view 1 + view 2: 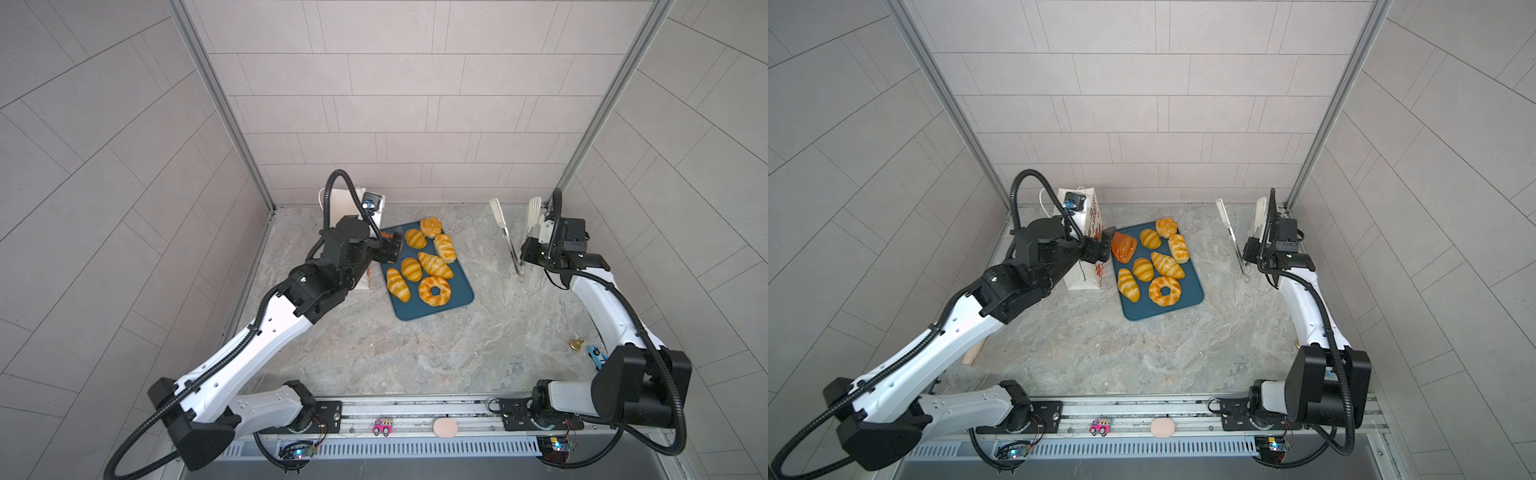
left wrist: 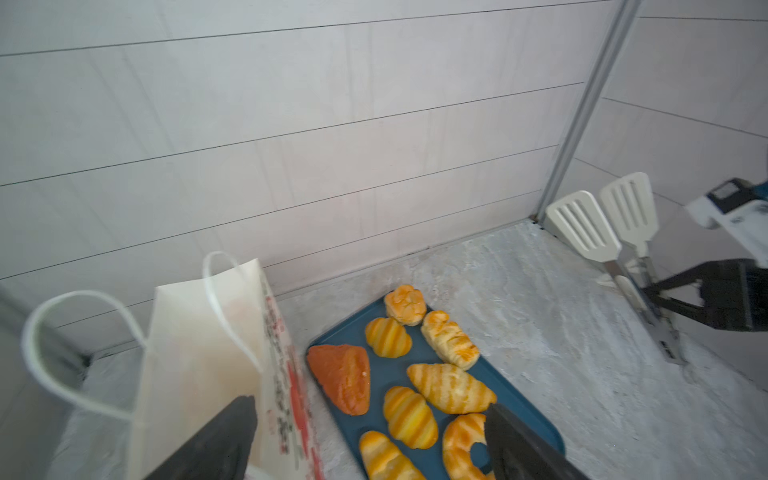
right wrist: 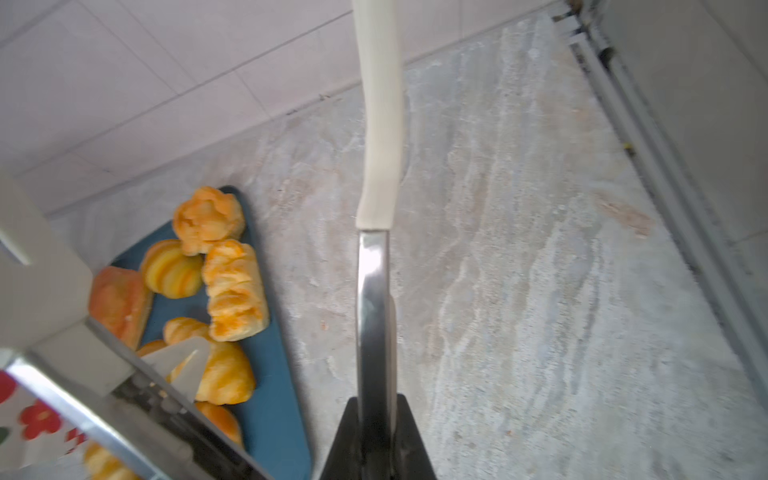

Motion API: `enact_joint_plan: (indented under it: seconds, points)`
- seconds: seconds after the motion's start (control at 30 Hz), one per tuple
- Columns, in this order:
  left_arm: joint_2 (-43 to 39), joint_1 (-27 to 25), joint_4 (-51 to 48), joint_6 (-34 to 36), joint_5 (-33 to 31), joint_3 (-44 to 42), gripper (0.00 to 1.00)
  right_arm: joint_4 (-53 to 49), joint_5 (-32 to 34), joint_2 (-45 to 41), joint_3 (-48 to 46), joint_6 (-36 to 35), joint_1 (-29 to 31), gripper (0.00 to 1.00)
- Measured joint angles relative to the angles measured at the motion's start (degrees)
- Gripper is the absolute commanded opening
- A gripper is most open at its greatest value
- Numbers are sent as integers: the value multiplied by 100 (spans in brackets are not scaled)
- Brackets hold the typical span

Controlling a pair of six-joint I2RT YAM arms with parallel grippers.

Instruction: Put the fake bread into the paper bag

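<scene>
The fake bread lies on a dark-blue tray (image 1: pixel 457 301) (image 1: pixel 1188 300): striped rolls, a croissant (image 1: pixel 435 264), a ring doughnut (image 1: pixel 434 291) (image 2: pixel 461 444), a knobbly bun (image 1: pixel 430 226) (image 3: pixel 208 218) and a reddish-brown loaf (image 1: pixel 1124 247) (image 2: pixel 343 376). The white paper bag (image 1: pixel 1090 232) (image 2: pixel 199 345) with red flowers stands upright just left of the tray. My left gripper (image 1: pixel 1105 247) (image 2: pixel 370 419) is open and holds nothing, above the gap between bag and loaf. My right gripper (image 1: pixel 524 253) (image 3: pixel 376 411) is shut on one arm of the tongs (image 1: pixel 508 241) (image 3: pixel 374 291), far right of the tray.
A brass bell (image 1: pixel 577 344) and a blue toy car (image 1: pixel 596 356) sit by the right arm. A wooden piece (image 1: pixel 974 353) lies under the left arm. A pink toy truck (image 1: pixel 383 427) and a pink oval (image 1: pixel 445 427) rest on the front rail. Tiled walls enclose three sides.
</scene>
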Motion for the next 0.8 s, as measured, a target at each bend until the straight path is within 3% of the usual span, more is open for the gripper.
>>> enact_joint_plan:
  seconds: [0.2,0.53,0.8]
  points:
    - [1182,107,44,-195,1147,704,93,439,-1187,83,20,632,326,0]
    - [2658,1032,1460,-1506,4343,1298,84,1088,-2664,828,619,1320,809,0]
    - [3501,1204,2402,-2286,5434,1722,81,1550,-3209,1322,857,1725,964,0]
